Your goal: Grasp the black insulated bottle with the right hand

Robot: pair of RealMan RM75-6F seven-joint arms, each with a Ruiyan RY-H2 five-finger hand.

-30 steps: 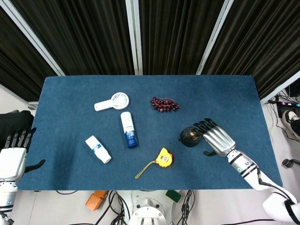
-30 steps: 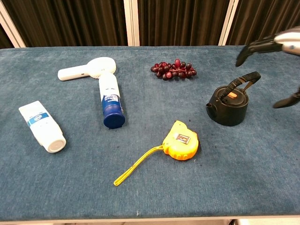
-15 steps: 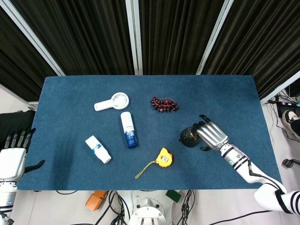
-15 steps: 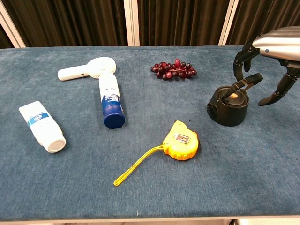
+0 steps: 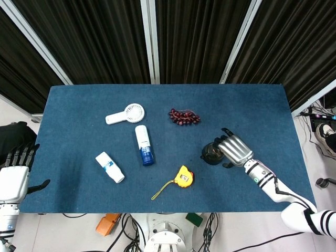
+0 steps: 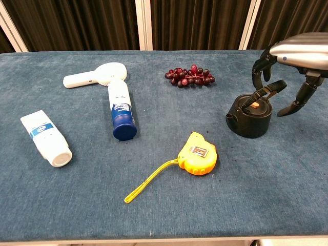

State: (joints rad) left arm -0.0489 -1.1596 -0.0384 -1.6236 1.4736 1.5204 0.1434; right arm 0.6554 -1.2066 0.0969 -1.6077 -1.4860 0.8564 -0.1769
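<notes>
The black insulated bottle (image 6: 249, 116) stands upright right of the table's middle, squat, with a strap handle and an orange spot on its lid; in the head view the black insulated bottle (image 5: 211, 153) is partly covered. My right hand (image 6: 292, 61) hovers just above and to the right of it, fingers spread and curved down around the handle, holding nothing. From above, my right hand (image 5: 235, 150) overlaps the bottle's right side. My left hand (image 5: 16, 173) stays off the table's left edge, fingers apart and empty.
A yellow tape measure (image 6: 199, 154) lies in front of the bottle. Dark grapes (image 6: 189, 76) sit behind it. A white handheld fan (image 6: 96, 75), a white-and-blue bottle (image 6: 121, 109) and a white tube (image 6: 46, 138) lie to the left.
My right hand has moved left and down onto the bottle, its fingers curling in over the handle. The bottle and my left hand have stayed still.
</notes>
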